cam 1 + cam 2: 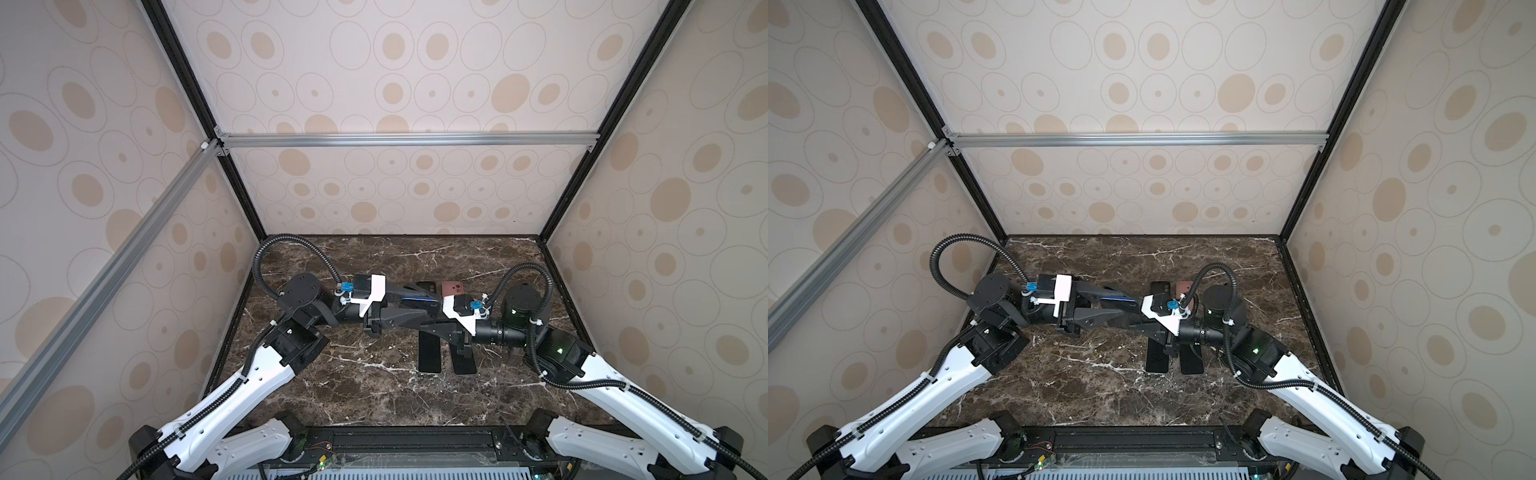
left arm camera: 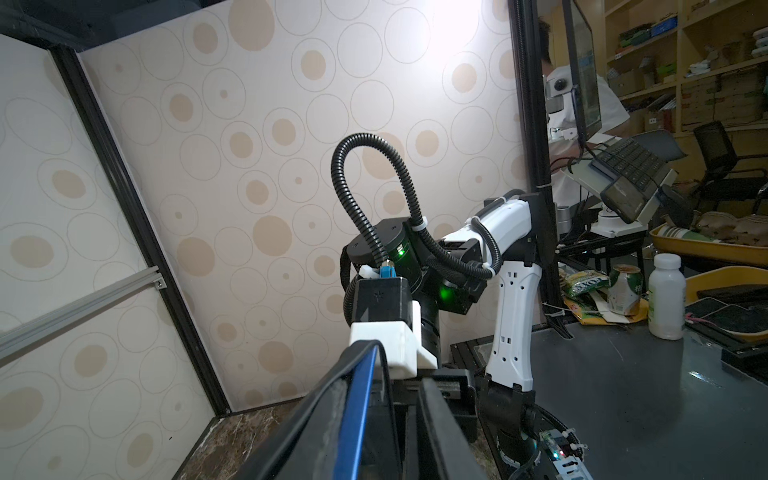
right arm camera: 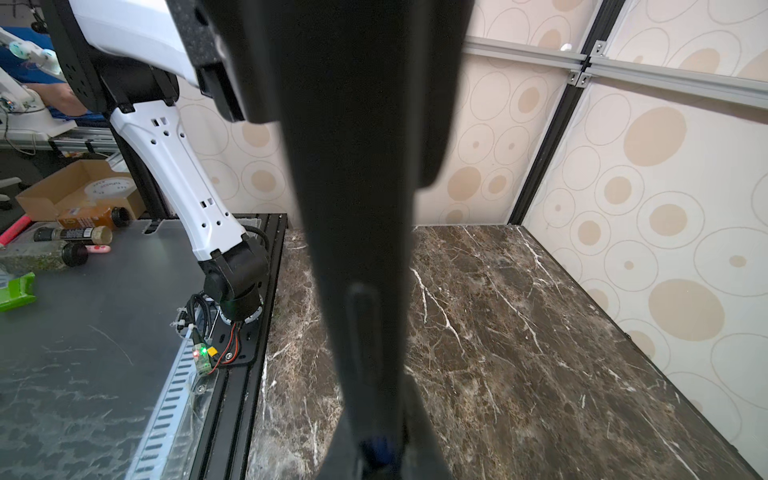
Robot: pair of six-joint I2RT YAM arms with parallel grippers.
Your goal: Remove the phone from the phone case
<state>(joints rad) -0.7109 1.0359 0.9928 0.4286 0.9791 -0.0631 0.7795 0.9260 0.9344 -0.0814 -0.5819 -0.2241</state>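
Holding the phone (image 1: 417, 300) up off the table between them, the two arms meet over the middle of the workspace. I judge it a sensible pose, since peeling needs one end anchored while the other is worked. The left gripper (image 1: 409, 311) has its jaws partly apart and clamped on the phone, case and all. In the left wrist view the phone's blue edge runs up between its fingers, with the black rim of the phone case (image 2: 328, 411) beside it, seemingly bowed away near the far corner. The right gripper (image 1: 432, 319) comes in from the opposite side, jaws pinched almost together on the end of the case — whether it has only the lip or the phone's edge too, I cannot tell. The phone is not yet free.

Below lies the dark brown marble tabletop (image 1: 353, 386), veined white. Under the arms a flat black slab (image 1: 429, 353) lies just beside its twin (image 1: 464, 359). Farther back sit a black piece (image 1: 428, 286) and a brown piece (image 1: 451, 286) with camera cut-outs — cases or phones, I cannot say. Cream walls (image 1: 374, 83) printed with tan ovals close three sides, framed by aluminium bars (image 1: 407, 139). Beyond the enclosure, the left wrist view shows a person (image 2: 611, 104) at a keyboard and a white bottle (image 2: 666, 297).
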